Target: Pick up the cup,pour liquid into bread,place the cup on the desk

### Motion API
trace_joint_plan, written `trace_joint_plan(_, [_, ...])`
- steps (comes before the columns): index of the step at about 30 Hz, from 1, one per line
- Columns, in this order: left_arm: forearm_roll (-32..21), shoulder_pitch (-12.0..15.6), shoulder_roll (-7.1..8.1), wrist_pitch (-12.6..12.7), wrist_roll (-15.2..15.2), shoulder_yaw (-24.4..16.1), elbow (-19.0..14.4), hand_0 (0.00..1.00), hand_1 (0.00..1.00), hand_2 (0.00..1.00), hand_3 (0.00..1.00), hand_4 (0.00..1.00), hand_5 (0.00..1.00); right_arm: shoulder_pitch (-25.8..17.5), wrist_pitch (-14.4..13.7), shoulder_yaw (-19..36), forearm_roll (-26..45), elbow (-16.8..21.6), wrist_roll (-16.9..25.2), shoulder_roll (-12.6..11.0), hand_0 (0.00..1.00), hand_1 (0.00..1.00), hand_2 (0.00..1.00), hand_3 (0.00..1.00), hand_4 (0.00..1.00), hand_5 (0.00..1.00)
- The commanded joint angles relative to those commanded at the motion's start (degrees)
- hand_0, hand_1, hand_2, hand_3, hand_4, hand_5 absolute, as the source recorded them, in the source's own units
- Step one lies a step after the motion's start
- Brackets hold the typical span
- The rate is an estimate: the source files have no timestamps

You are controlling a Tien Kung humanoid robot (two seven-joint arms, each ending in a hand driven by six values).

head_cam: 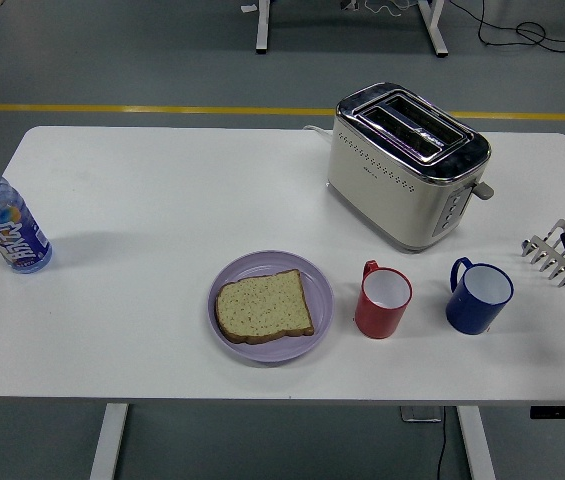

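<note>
Right hand (560, 254) fingers spread, empty, nearing blue cup (479, 297); clumsy reach could topple it toward red cup (383, 301).

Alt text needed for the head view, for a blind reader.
The robot's right hand hovers open at the white table's right edge, near a blue cup; a red cup, bread on a purple plate, a toaster and a bottle also stand there.

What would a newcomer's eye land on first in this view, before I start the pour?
Probably the cream toaster standing at the table's back, right of centre. Next, the row nearer the front edge: a slice of bread on a lilac plate, then a red cup and a blue cup to its right. The right hand hovers open at the right edge, beyond the blue cup.
</note>
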Motion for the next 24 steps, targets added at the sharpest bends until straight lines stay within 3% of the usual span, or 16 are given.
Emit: trace_joint_plan(24, [0.4, -0.3, 0.06, 0.0, 0.2, -0.3, 0.1, 0.685, 0.693, 0.698, 0.553, 0.249, 0.998, -3.1, -2.1, -8.7, -2.9, 6.8, -2.2, -1.5, 0.926, 0.852, 0.926, 0.93, 0.998, 0.033])
